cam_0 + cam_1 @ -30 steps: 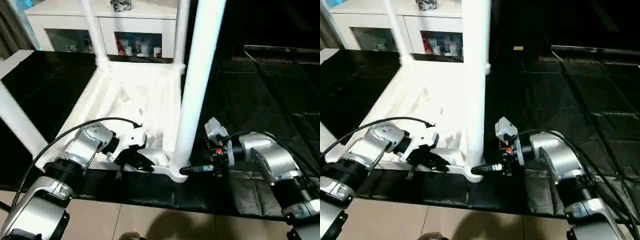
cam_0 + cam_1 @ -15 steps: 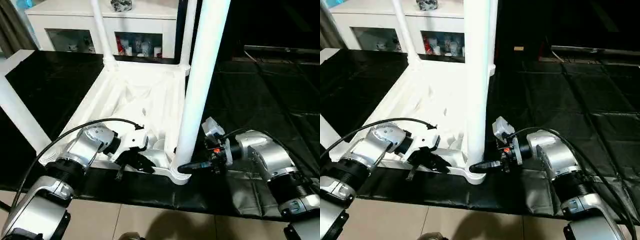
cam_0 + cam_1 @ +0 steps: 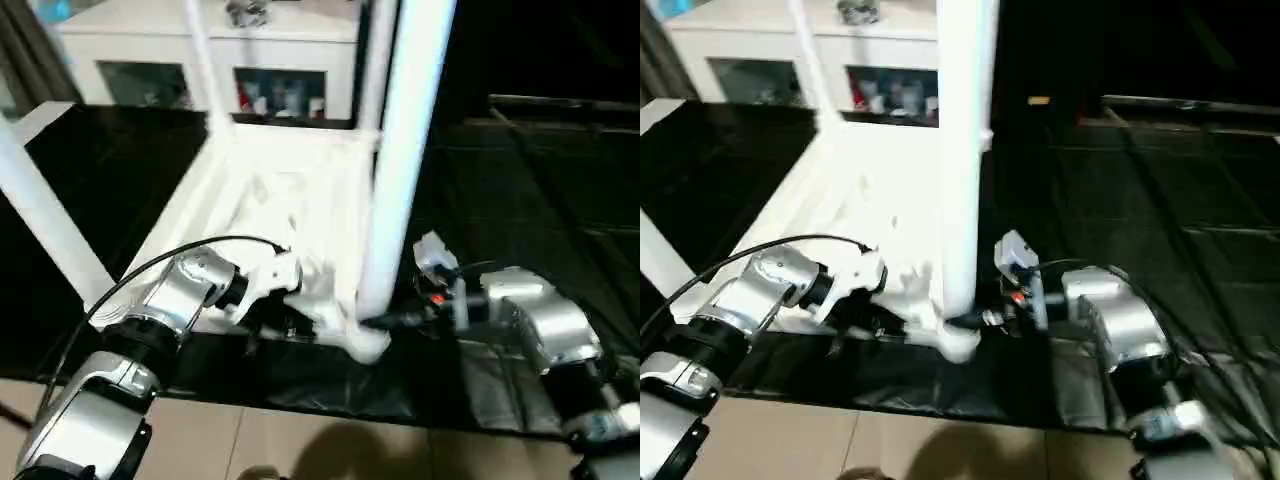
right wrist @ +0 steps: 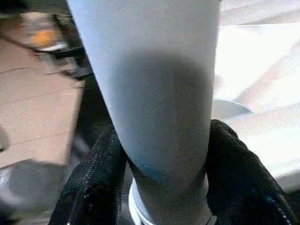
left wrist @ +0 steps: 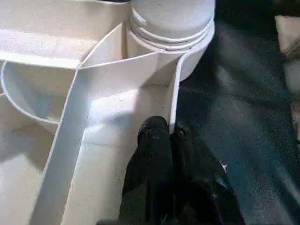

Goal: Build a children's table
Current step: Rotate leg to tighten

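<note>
The upturned table lies on the black mat, its thin stiff rim pinched by the closed left end effector, while the right end effector hugs the smooth, probably light and slippery leg just above its corner socket.

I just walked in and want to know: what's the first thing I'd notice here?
A white table lies upside down on the black mat, with a tall white leg standing in its near corner. The right gripper has its jaws around that leg's base, and the left gripper pinches the thin rim beside it.
</note>
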{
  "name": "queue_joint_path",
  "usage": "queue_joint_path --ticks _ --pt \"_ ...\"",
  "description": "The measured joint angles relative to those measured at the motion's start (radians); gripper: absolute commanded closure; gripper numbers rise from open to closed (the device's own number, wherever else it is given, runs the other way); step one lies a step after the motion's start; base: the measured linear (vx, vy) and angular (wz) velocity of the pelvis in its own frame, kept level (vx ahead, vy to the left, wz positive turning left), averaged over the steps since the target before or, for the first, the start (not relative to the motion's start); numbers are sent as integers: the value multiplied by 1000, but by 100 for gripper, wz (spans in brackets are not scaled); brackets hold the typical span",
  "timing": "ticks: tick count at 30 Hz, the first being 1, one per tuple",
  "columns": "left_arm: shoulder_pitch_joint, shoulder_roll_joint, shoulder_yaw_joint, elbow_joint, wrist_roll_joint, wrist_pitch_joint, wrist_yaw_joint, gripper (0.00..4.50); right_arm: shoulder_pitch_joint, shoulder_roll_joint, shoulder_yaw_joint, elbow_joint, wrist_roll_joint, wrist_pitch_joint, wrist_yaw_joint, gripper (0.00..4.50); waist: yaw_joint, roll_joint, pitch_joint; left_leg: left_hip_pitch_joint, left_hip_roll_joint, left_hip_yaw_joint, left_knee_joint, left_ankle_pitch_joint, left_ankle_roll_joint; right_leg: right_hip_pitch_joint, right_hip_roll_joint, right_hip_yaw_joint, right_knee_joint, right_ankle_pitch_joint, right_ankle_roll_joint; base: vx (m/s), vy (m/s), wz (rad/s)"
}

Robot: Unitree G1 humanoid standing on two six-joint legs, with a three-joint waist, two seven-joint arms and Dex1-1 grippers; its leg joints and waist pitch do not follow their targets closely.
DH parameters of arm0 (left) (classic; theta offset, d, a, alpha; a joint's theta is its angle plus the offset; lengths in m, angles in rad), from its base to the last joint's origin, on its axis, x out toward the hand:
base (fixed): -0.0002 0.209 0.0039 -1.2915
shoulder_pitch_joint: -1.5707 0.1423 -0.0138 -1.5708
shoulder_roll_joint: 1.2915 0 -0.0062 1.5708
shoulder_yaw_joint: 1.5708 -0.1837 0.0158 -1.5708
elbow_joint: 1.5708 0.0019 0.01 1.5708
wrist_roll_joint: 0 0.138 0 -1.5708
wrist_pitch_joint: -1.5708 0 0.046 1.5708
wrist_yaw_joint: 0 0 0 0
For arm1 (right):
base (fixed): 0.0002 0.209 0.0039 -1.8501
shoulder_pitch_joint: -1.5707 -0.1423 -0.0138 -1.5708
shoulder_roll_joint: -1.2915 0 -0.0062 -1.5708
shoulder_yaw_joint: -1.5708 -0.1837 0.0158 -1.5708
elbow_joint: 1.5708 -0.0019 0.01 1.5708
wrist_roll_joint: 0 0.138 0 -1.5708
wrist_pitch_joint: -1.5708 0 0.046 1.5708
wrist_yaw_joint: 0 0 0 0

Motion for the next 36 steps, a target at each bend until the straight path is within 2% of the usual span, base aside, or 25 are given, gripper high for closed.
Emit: queue_joint_path --ticks 1,3,4,6,9,10,11,13,15,18,20,21,23,27,30,31,36 --pt "-4 -29 24 5 9 47 81 450 -5 46 -29 0 -32 22 -125 247 -19 0 0 4 0 0 -1 1 -1 3 0 -1 -2 0 0 0 0 0" --pt "-12 -71 44 10 14 104 176 450 -15 97 -59 0 -70 50 -277 253 -43 0 0 9 0 -1 -2 1 -1 7 0 -3 -7 1 1 0 0 0" --pt "-12 -104 60 10 13 140 224 450 -25 124 -73 8 -87 63 -353 254 -56 5 0 11 0 -6 -5 1 -1 14 -1 -11 -18 1 2 0 0 0" --pt "-13 -135 80 9 10 171 283 450 -45 153 -88 25 -108 71 -434 254 -73 8 0 12 1 -8 -14 1 -1 19 -2 -20 -35 3 4 0 0 0" --pt "-13 -152 92 9 4 187 322 450 -60 172 -91 43 -119 69 -493 254 -79 8 -1 14 0 -8 -15 1 -1 23 -2 -18 -39 9 8 0 0 0" --pt "-13 -158 95 6 4 193 344 450 -71 185 -91 55 -125 64 -524 221 -80 8 -1 15 -1 -7 -17 -1 0 25 -2 -18 -40 9 8 0 0 0" --pt "-13 -160 99 4 4 196 352 450 -75 190 -91 61 -129 60 -536 221 -80 8 -1 15 -1 -7 -17 -1 1 25 -2 -18 -39 9 8 0 0 0" --pt "-13 -169 106 -5 4 207 369 450 -80 196 -91 70 -141 40 -557 187 -77 8 -1 15 -1 -6 -21 -2 0 24 -2 -17 -38 10 6 0 0 0" --pt "-13 -170 107 -10 4 209 371 450 -80 200 -91 68 -141 35 -557 179 -74 8 -1 14 -1 -6 -24 -1 2 22 -1 -16 -36 8 4 0 0 0" --pt "-13 -164 109 -25 4 210 358 450 -67 199 -91 44 -141 22 -549 144 -70 8 -1 6 -1 -6 -26 0 2 11 -1 -16 -30 4 0 0 0 0" --pt "-12 -154 104 -28 4 192 337 450 -58 186 -91 34 -137 6 -510 130 -68 10 -2 -2 0 -6 -25 0 2 4 -1 -16 -28 6 -5 0 0 0" --pt "-10 -146 100 -28 4 177 322 450 -51 176 -91 30 -129 -2 -482 106 -66 10 -2 -3 0 -6 -24 0 2 2 -1 -16 -28 7 -6 0 0 0" --pt "-6 -122 83 -28 3 139 278 450 -38 141 -85 28 -102 -20 -402 97 -60 10 -2 -4 0 -6 -24 0 2 1 -1 -16 -28 7 -6 0 0 0" --pt "12 -52 58 -28 -7 25 141 450 -16 46 -44 28 -50 -32 -193 53 -38 10 -2 -9 1 -7 -21 0 3 -6 -1 -16 -28 7 -4 0 0 0" --pt "11 -18 41 -28 -8 -24 64 450 -15 14 -23 29 -25 -48 -80 39 -14 11 -2 -15 1 -7 -14 -1 5 -10 -2 -16 -24 8 -5 0 0 0" --pt "11 -11 38 -28 -8 -33 50 450 -16 7 -19 29 -23 -50 -54 18 -9 11 -2 -17 1 -7 -13 -2 5 -12 -2 -16 -23 8 -5 0 0 0" --pt "11 35 16 -28 -10 -79 -54 450 -48 -55 -2 53 -20 -91 80 3 6 11 -1 -25 1 -6 -1 -4 9 -20 -5 -14 -10 7 -5 0 0 0"
